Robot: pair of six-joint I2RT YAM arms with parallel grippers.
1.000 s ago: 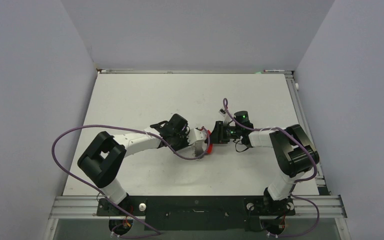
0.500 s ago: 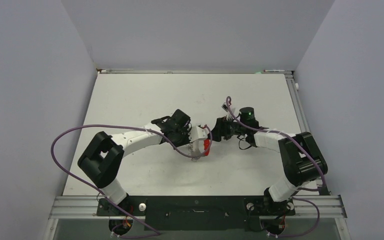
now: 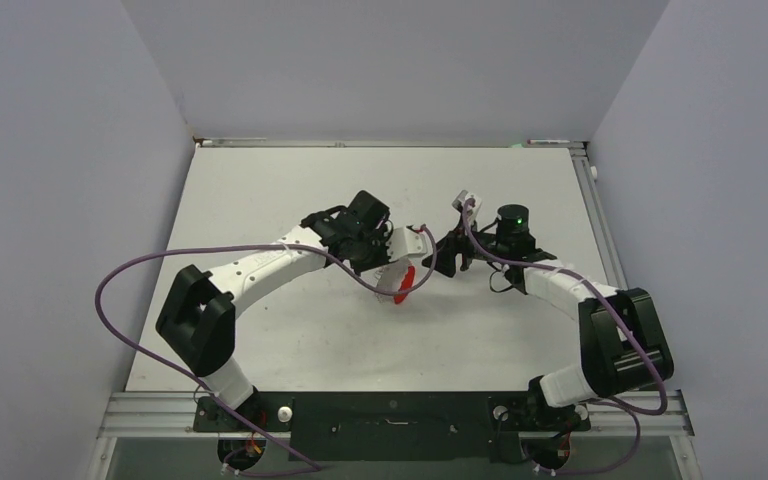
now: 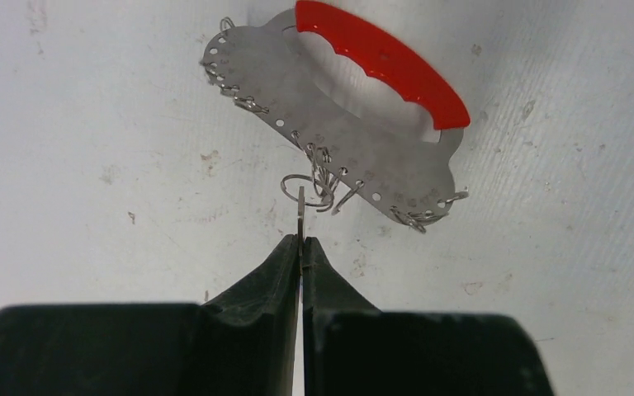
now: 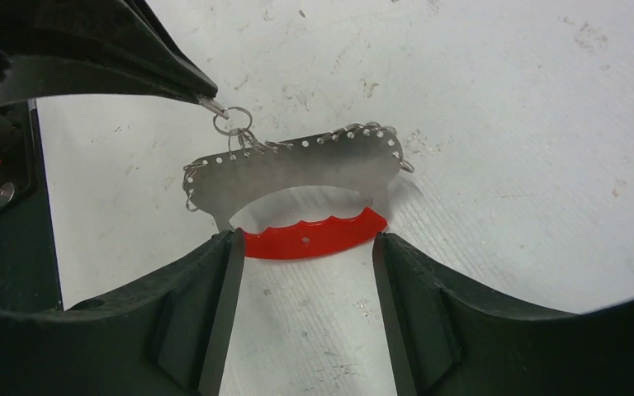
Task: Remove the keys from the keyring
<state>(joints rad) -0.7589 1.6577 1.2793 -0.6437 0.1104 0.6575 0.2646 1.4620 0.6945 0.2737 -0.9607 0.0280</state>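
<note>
The keyring is a flat silver plate (image 4: 355,140) with holes along its edge, a bright red curved piece (image 4: 380,62) and several small wire rings. My left gripper (image 4: 300,243) is shut on a thin flat key (image 4: 300,214), seen edge-on and hooked to one small ring at the plate's edge. In the right wrist view the same key (image 5: 215,106) sticks out of the left gripper (image 5: 202,91). My right gripper (image 5: 301,239) is open, and the red piece (image 5: 309,239) lies just beyond its tips, between them. From above, the red piece (image 3: 401,281) sits between the left gripper (image 3: 398,262) and the right gripper (image 3: 438,262).
The white table (image 3: 290,190) is walled in by grey panels on three sides. A purple cable (image 3: 130,275) loops off the left arm to the left. Another purple cable (image 3: 610,325) runs along the right arm. A metal rail (image 3: 390,410) lines the near edge.
Both wrists have moved toward the far side of the table and the right arm has stretched out. The red piece has shifted a little to the left with the left gripper.
</note>
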